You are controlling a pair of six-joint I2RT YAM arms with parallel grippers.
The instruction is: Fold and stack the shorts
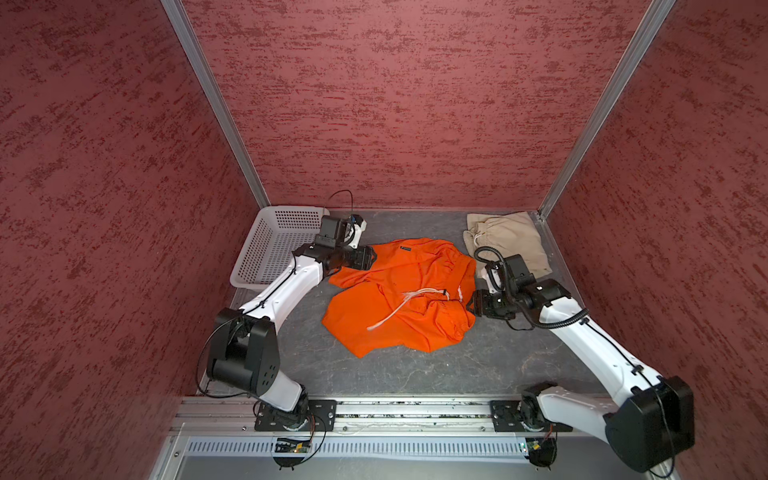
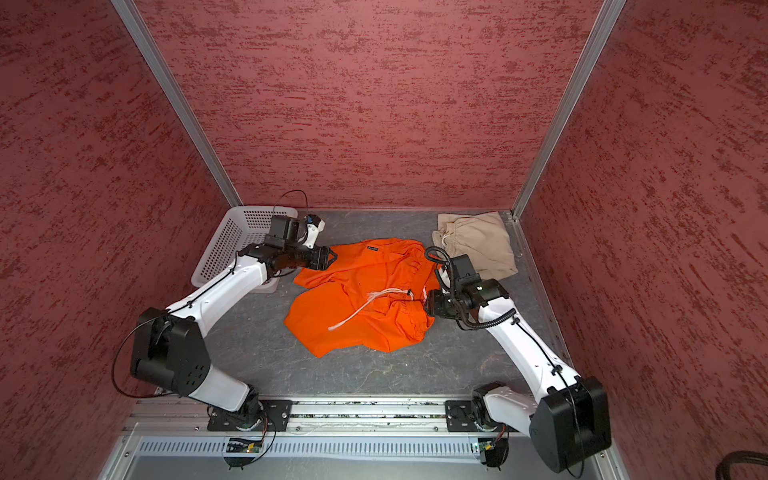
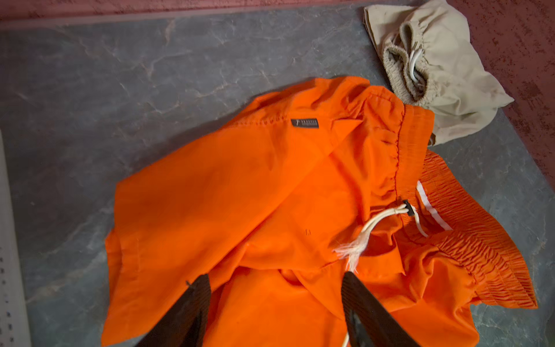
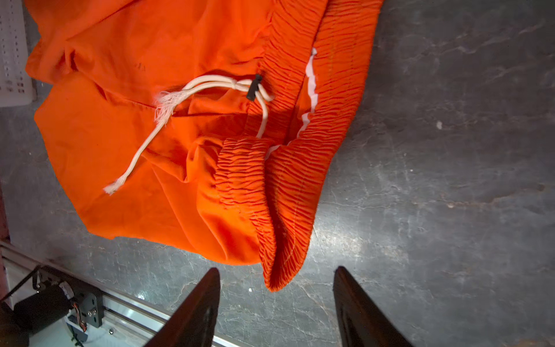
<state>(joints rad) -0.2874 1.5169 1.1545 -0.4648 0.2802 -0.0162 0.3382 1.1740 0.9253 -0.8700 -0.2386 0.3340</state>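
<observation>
Crumpled orange shorts [image 1: 374, 316] mid-table — beige shorts [image 1: 507, 243] at far right.
The left gripper [image 3: 276, 275] hangs over the orange pair's far-left edge, the right gripper [image 4: 277, 269] just off its waistband at the right — both with jaws apart, gripping nothing.

Robotics laboratory test cell. 3 red textured wall panels [image 1: 374, 104] joined by aluminium corner posts [image 1: 214, 104] enclose a grey stone-patterned tabletop [image 1: 415, 374]. At the near edge, the left arm [image 1: 286, 286] and the right arm [image 1: 582, 332], both white and black, stand on black base plates [image 1: 295, 415] bolted to an aluminium rail [image 1: 415, 409]. In front of it run a slotted cable duct [image 1: 415, 448] and exposed circuit boards [image 1: 291, 448] with loose wiring.
</observation>
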